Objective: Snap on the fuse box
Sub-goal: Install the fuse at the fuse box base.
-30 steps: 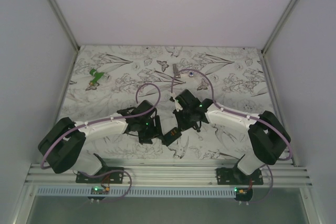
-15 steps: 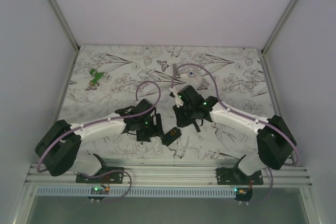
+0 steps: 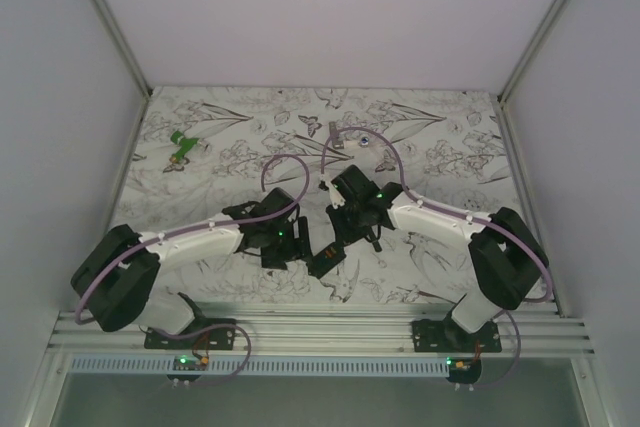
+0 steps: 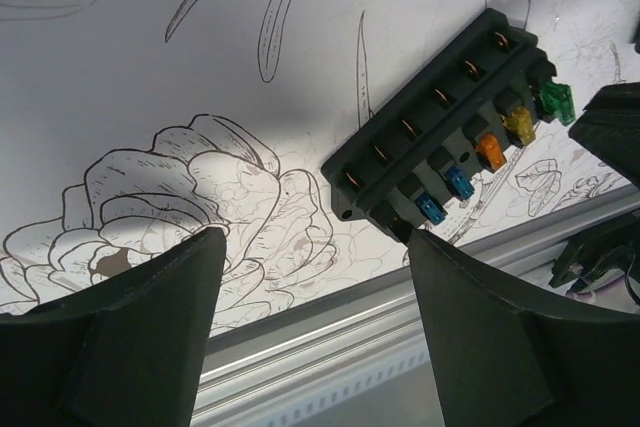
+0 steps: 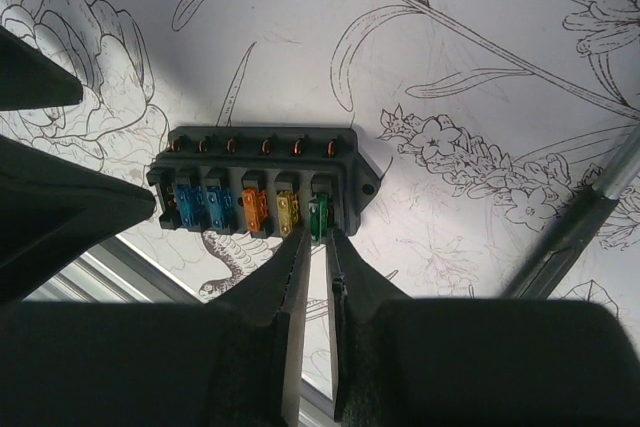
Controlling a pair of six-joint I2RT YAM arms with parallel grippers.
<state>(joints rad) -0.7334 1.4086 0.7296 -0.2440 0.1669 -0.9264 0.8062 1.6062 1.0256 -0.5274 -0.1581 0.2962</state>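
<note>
The fuse box is a small black box lying near the table's front edge, between the two arms. In the right wrist view it holds a row of blue, orange, yellow and green fuses. My right gripper is closed to a narrow gap, its tips pinching the green fuse at the row's right end; it also shows from above. My left gripper is open and empty, just left of the box, and shows in the top view too.
A green object lies at the far left of the flower-patterned table. A small grey metal piece and a small pale object lie at the back centre. The aluminium rail runs along the near edge.
My right gripper has barely moved, staying at the fuse box's green fuse. My left gripper has shifted slightly right, closer to the box.
</note>
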